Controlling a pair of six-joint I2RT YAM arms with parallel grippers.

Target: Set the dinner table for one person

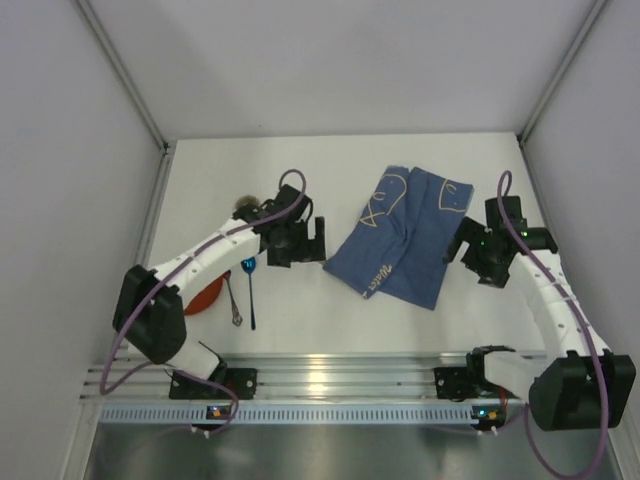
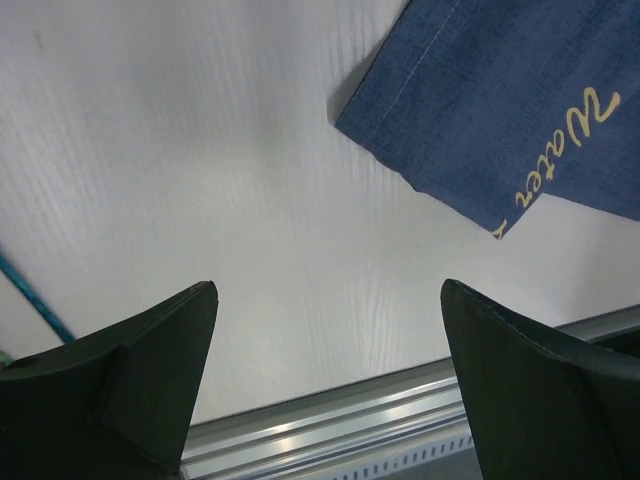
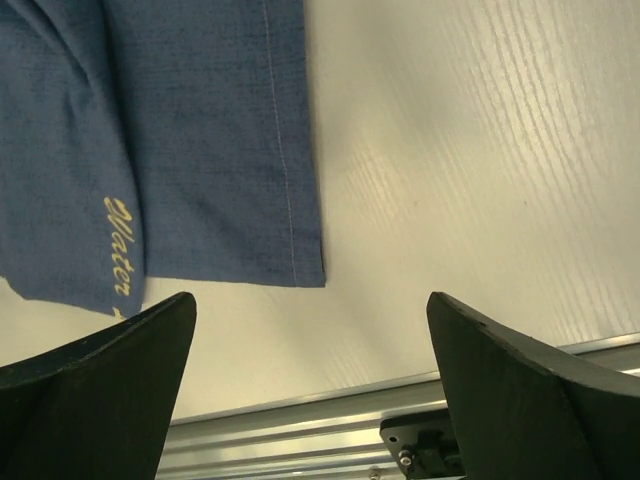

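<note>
Bracketing a blue cloth (image 1: 405, 235) on the white bench (image 1: 230, 170), which spans the whole work area beneath both arms.

- Left end effector (image 2: 328, 286): fingers spread wide, nothing between them. Just left of the cloth's near-left corner.
- Right end effector (image 3: 310, 296): fingers spread wide, likewise empty. Just beside the cloth's right edge.
- Cloth: rumpled, partly folded over itself. Long axis far to near, skewed toward the near left. Between the two end effectors and about equally near to each. Likely the first item to straighten.
- Blue spoon (image 1: 250, 290) and silver utensil (image 1: 232, 300): side by side, near-left of the left end effector, handles running far to near.
- Red dish (image 1: 205, 297): mostly hidden under the left arm, contents impossible to tell.
- Dark object (image 1: 243, 205): just beyond the left wrist, kind unclear.
</note>
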